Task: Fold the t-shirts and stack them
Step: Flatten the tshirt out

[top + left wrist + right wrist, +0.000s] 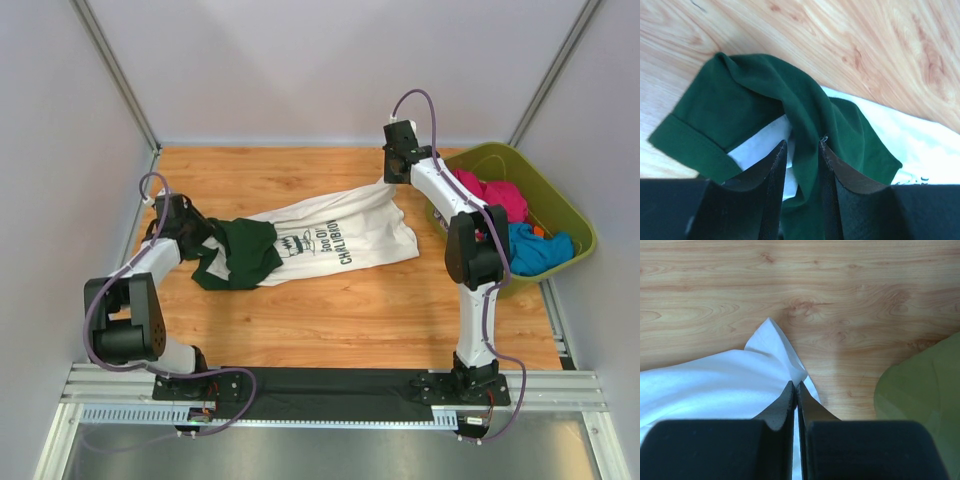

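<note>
Two pale walls (330, 60) and slanting metal frame posts (115, 75) close in the wooden table (330, 320), whose light, strongly grained boards carry everything. We see the t-shirt (345, 235) lying across its middle, drawn out lengthwise between the arms. Its white body lies with the black lettering facing up, and a dark green sleeve is bunched at the left end. At the right edge stands an olive-green tub (585, 228) holding a pink garment (495, 195) and a blue garment (540, 250).

From above we cannot judge either grip closely; the wrist cameras settle it. The left gripper (198, 232) has its fingers (771, 172) closing around a raised ridge of the green sleeve. White cloth shows beside that ridge, and the sleeve's stitched hem lies flat on the wood. The right gripper (390, 178) is pressed together on a corner of the white fabric, with the tub's rounded corner just to its right. The lettering reads only in the top view.
</note>
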